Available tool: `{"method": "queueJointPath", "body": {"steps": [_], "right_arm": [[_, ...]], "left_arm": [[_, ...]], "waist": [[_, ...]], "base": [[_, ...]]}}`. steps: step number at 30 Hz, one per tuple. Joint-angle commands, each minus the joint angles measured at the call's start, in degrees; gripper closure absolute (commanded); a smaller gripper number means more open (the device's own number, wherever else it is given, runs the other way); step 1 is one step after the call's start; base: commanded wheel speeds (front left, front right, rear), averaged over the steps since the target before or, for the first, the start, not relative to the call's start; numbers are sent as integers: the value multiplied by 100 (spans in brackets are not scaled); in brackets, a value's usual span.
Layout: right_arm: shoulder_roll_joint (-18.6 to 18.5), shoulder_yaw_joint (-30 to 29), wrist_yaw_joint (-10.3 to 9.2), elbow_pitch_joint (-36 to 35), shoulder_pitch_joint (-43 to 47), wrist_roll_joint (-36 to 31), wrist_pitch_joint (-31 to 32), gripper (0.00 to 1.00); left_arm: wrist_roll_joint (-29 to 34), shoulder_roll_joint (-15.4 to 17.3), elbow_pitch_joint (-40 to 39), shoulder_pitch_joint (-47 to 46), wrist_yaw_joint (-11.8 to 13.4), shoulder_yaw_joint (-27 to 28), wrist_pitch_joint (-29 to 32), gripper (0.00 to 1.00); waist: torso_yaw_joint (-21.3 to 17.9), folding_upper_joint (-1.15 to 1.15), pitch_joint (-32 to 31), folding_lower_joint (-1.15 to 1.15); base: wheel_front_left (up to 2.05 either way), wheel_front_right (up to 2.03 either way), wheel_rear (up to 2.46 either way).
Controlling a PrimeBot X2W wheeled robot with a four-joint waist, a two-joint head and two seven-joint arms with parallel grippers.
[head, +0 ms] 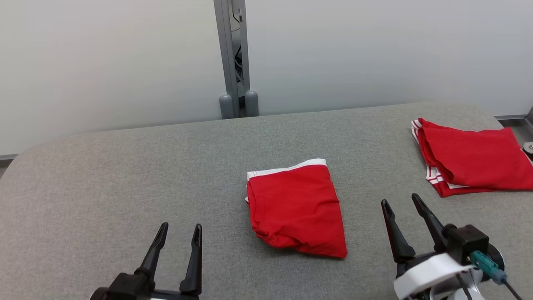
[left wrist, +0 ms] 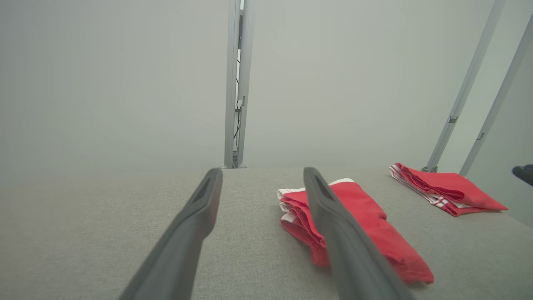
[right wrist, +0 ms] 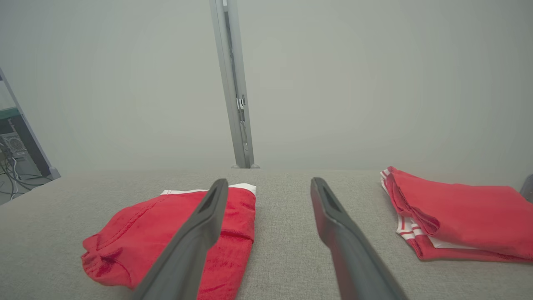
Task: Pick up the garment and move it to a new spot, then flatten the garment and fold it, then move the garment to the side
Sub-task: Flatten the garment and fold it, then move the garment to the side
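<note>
Red garment folded flat on tabletop. Left pincer left of it, right pincer right; both wide open, empty. In right wrist view, also cabled equipment far left of it.

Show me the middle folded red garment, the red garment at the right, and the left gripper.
middle red garment [head: 295, 208], head view, centre of top layer.
right red garment [head: 474, 160], head view, centre of upper fold.
left gripper [head: 181, 227], head view, between its fingertips.
</note>
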Motion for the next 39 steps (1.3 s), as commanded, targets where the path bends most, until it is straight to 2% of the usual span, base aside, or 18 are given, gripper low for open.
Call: {"method": "queueJointPath", "body": {"steps": [1,9,15,34,39], "right_arm": [[3,-84,-2,-207,217,-76,-41,0],[41,-381,-2,-560,874,-256,-43,0],[61,-401,-2,-617,1014,-233,-44,0],[75,-374,-2,-511,921,-190,-45,0],[75,-173,-2,-175,760,-182,-44,0]], "left_arm": [[38,-6,-29,118,38,89,-14,0],[163,-56,-53,306,-91,273,-14,0],[261,-82,-79,355,-145,351,-14,0],[494,-141,-119,408,-203,477,-14,0],[520,-145,-74,394,-260,490,-14,0]], "waist": [[-14,0,-38,0],[45,0,-101,0],[58,0,-110,0],[180,0,-155,0],[303,0,-88,0]], "base": [[0,0,0],[0,0,0],[0,0,0],[0,0,0],[0,0,0]]}}
